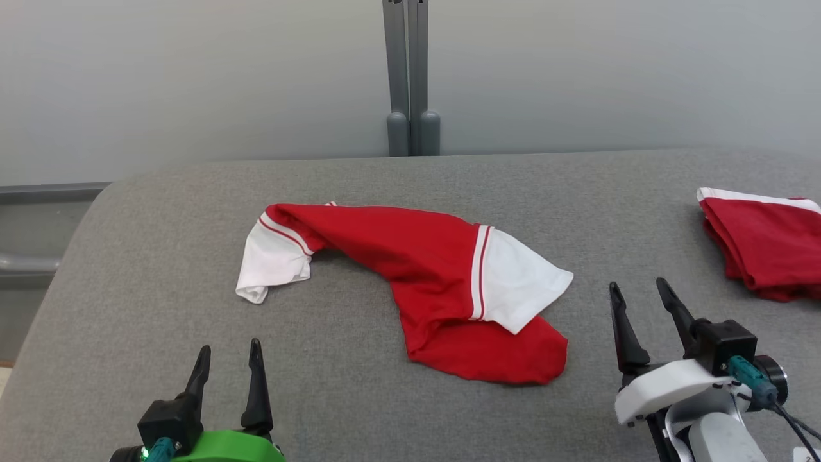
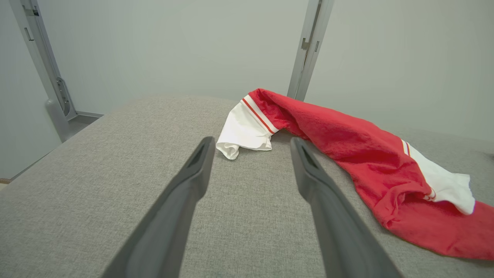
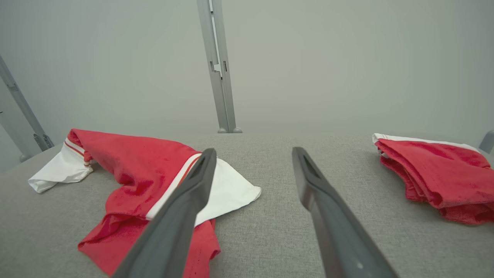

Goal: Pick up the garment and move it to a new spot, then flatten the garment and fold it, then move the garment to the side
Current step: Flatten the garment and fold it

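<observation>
A: Is the crumpled red-and-white cloth garment (image 1: 410, 256) folded?
B: No; it is seen mid-way across the grey upholstered table (image 1: 160, 256), ungrasped. The left gripper (image 1: 230, 346) and right gripper (image 1: 637, 283) are spread wide at its front edge.

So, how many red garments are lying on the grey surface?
2. The crumpled garment lies in the middle of the grey surface. The folded garment sits near the right edge, partly cut off in the head view, so more may be hidden there.
</observation>
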Robot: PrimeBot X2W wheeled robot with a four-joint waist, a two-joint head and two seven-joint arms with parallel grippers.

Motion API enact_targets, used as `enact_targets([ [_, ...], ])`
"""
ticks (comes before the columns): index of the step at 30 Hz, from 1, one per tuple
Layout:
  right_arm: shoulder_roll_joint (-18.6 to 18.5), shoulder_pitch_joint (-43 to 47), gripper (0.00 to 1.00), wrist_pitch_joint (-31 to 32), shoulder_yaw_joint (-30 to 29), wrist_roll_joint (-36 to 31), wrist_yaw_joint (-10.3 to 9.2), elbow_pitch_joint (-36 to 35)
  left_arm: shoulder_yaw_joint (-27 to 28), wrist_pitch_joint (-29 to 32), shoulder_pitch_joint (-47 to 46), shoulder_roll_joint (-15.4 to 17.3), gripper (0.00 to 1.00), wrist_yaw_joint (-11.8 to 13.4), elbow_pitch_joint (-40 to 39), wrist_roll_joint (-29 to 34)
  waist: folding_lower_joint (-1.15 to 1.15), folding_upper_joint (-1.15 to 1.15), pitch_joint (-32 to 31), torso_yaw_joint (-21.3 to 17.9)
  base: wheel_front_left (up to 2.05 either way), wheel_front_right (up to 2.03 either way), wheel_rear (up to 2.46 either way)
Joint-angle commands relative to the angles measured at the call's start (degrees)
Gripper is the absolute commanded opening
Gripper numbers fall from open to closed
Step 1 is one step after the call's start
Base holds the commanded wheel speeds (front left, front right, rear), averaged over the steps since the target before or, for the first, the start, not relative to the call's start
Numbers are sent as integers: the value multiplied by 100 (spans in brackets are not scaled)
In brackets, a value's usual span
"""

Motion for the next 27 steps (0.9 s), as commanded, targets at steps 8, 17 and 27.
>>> enact_targets([
  [8,-41,-1139,100,302,-607,-583,-3,1396,-136,-16,-249,-84,100,-64,-132,142,0,0,472,759,0,0,0],
  [17,-383,-2225,100,658,-1467,-1050,-3,3305,-136,-16,-446,-148,100,-73,-148,172,0,0,868,1542,0,0,0],
  [27,-445,-2626,11,595,-1853,-1243,-3,4521,12,-16,-380,-199,100,-81,-101,193,0,0,838,1714,0,0,0],
])
